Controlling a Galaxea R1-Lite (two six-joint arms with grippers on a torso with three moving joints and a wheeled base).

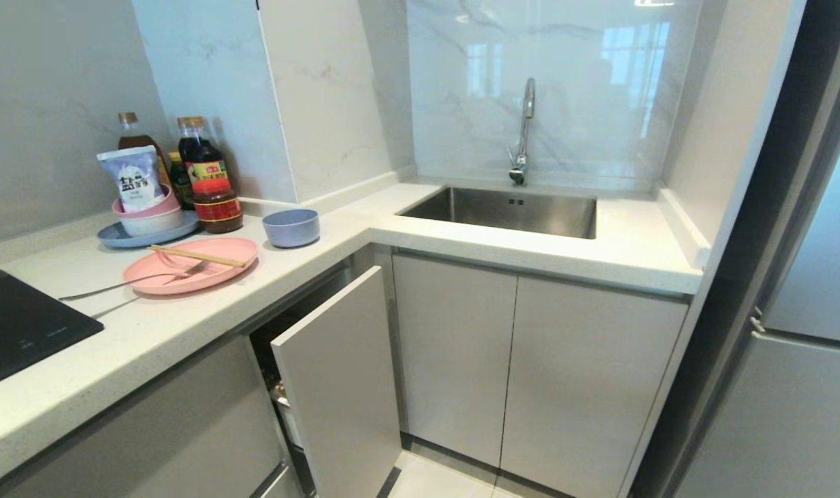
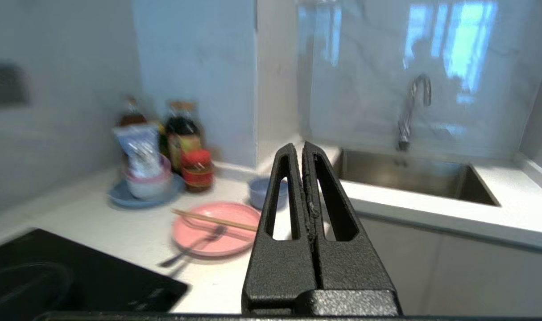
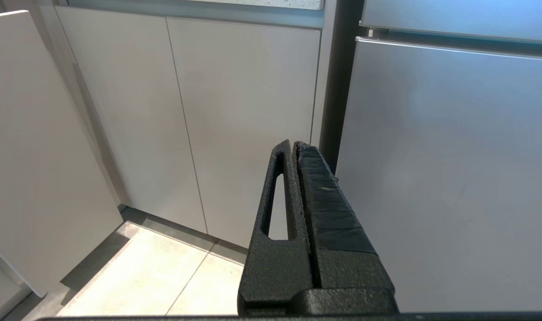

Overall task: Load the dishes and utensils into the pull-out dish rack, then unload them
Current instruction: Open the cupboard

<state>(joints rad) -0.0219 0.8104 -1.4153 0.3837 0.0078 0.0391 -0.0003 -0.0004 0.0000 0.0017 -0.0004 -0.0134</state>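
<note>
A pink plate [image 1: 191,265] lies on the white counter, with wooden chopsticks [image 1: 197,256] and a silver fork [image 1: 133,281] resting across it. Just behind it stands the pale-blue bowl [image 1: 292,227]. Under the counter the pull-out dish rack [image 1: 338,377] is partly drawn out, its pale door front showing and its basket mostly hidden. My left gripper [image 2: 301,146] is shut and empty, held above counter height, pointing towards the plate [image 2: 217,228] and bowl [image 2: 258,192]. Held well back from the cabinets, my right gripper [image 3: 293,143] is shut and empty. Neither arm shows in the head view.
A blue-grey plate [image 1: 122,236] with stacked bowls and a salt bag sits by sauce bottles [image 1: 209,176] at the back wall. A black cooktop [image 1: 19,325] is at the left, a steel sink [image 1: 509,211] with tap at the right, a fridge [image 1: 800,332] far right.
</note>
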